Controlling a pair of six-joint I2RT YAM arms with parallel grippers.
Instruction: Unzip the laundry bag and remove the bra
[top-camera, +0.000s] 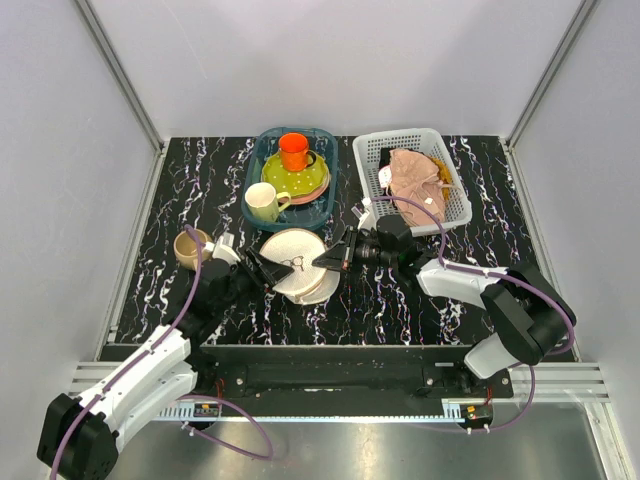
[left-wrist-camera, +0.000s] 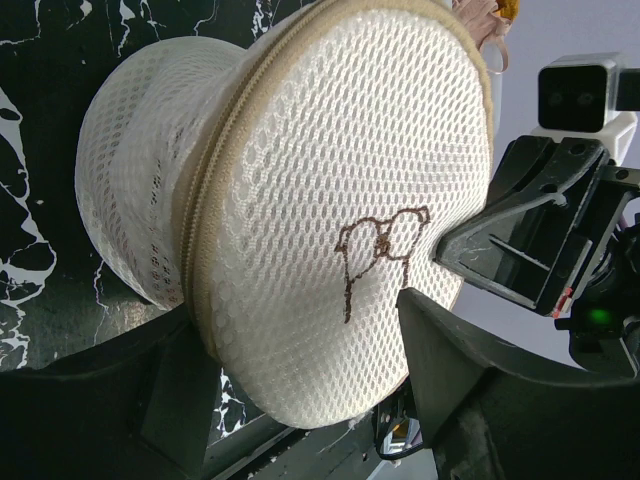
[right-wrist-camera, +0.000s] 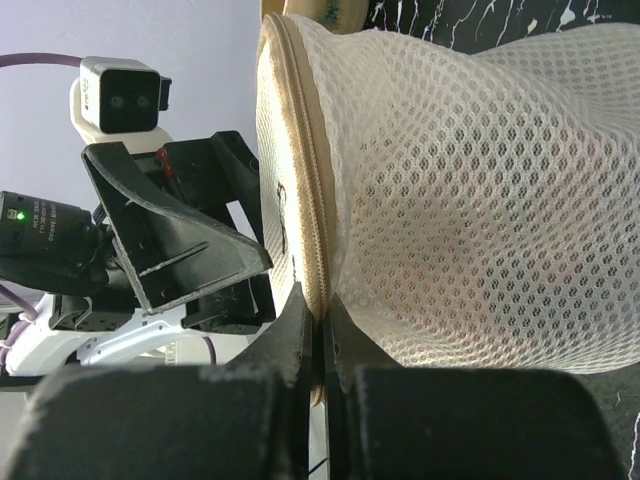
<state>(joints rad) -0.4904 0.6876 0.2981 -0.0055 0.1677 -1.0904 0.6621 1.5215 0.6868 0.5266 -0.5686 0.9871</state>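
The laundry bag lies mid-worktop between both arms, its zip closed where it shows. The right jaws pinch its zip rim. The left jaws stand wide around the edge of the face bearing the spectacles print.

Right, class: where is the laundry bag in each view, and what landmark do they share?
Top: bag, centre of picture.
Left wrist: bag fills the middle, print facing the camera.
Right wrist: bag at upper right, edge-on.
Shared landmark: its tan zip.
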